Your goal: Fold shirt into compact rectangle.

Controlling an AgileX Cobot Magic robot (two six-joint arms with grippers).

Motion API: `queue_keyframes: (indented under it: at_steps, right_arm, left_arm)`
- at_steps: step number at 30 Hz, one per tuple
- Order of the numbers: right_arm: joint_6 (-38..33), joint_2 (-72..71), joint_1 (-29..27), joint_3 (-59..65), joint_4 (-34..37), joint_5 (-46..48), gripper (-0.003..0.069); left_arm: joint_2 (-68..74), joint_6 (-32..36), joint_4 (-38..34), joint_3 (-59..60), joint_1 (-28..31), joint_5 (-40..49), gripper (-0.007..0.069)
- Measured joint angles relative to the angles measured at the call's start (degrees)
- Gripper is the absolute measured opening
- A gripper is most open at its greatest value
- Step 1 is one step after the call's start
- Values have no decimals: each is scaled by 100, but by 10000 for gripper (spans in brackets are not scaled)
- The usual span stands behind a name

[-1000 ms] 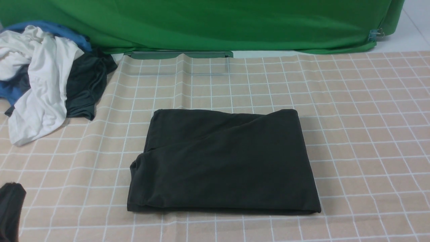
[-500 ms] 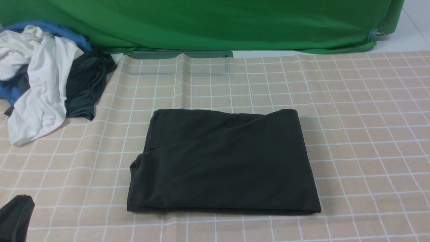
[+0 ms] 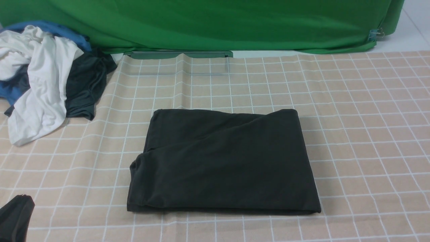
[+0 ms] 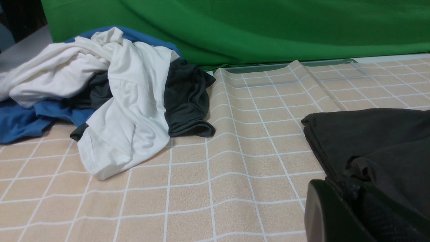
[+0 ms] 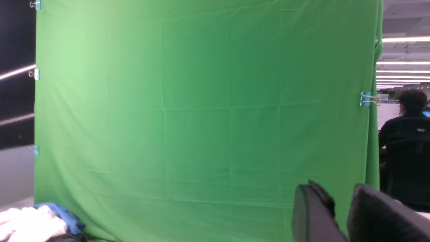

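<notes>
Resting low: left gripper [image 4: 349,201], jaws pressed together, empty, near left surface edge.
Right gripper [image 5: 339,215]: raised, facing green backdrop [image 5: 201,101], jaws slightly apart, empty.
Folded black cotton shirt [image 3: 221,161]: centre of checked surface [image 3: 369,134].

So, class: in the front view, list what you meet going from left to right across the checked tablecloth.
left gripper at the near-left corner → heap of white, blue and dark clothes → folded black shirt → bare checked tablecloth
</notes>
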Motion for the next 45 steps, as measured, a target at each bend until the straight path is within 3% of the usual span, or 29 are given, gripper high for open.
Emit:
queue_keyframes:
  at_steps: [5,13,20,27,45]
  right_arm:
    - [-10,-18,-110,501,0,-273,217]
    - [-10,5,-1064,2773,5,-1452,217]
    - [-134,11,-1555,4064,5,-1697,227]
    - [-154,11,-2033,4177,5,-1433,236]
    - [-438,11,-2288,4177,0,-1276,236]
  left_arm:
    - [0,0,0,0,0,0,20]
    - [0,0,0,0,0,0,20]
    - [0,0,0,0,0,0,20]
    - [0,0,0,0,0,0,20]
    - [0,0,0,0,0,0,20]
